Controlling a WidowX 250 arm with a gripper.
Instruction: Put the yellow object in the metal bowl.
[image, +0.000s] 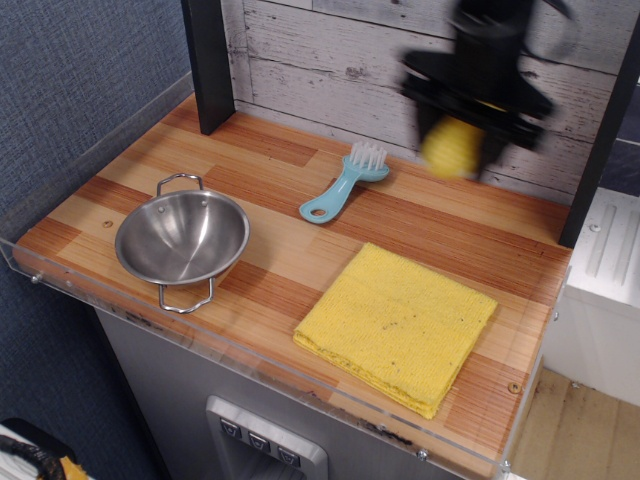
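The yellow toy corn cob (449, 147) hangs between the fingers of my black gripper (452, 150), lifted well above the back of the wooden counter; both are motion-blurred. The gripper is shut on the corn. The metal bowl (182, 238), shiny with two wire loop handles, stands empty at the front left of the counter, far to the left of and below the gripper.
A folded yellow cloth (397, 325) lies at the front right. A light blue brush (343, 184) lies at the back middle, just left of the gripper. A black post (209, 62) stands at the back left. A clear plastic lip (200, 330) edges the counter.
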